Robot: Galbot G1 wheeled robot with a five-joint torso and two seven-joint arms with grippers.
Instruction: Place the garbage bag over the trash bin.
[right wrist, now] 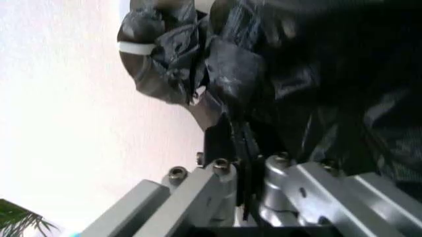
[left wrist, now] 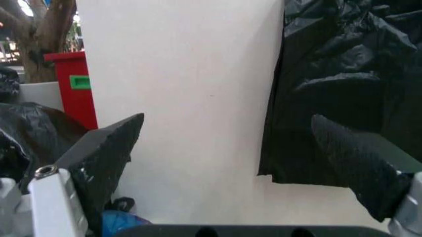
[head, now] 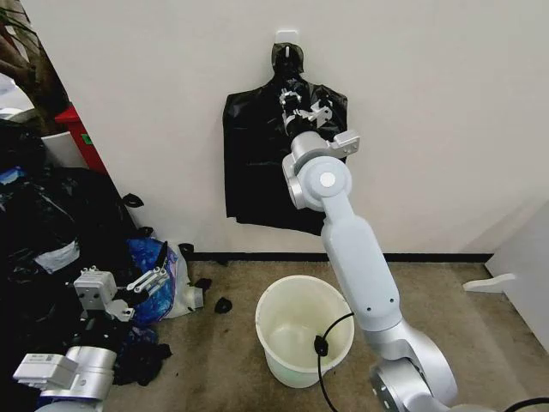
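The white trash bin (head: pixel 296 365) stands open on the floor below my right arm. A flat bunch of black bags (head: pixel 257 163) hangs from a white wall hook (head: pixel 287 36), knotted at its top. My right gripper (head: pixel 294 101) is raised against the upper part of that bunch. In the right wrist view its fingers (right wrist: pixel 224 143) are shut on a fold of black plastic (right wrist: pixel 228 69) just under the knot. A single garbage bag cannot be told apart from the bunch. My left gripper (head: pixel 159 279) waits low at the left, open and holding nothing (left wrist: pixel 228 123).
A big heap of black bags (head: pixel 43 232) and a blue bag (head: pixel 154 266) lie against the wall on the left, near a red container (head: pixel 81 133). Black scraps (head: pixel 223 305) lie on the floor. A black cable (head: pixel 322 348) runs along my right arm over the bin.
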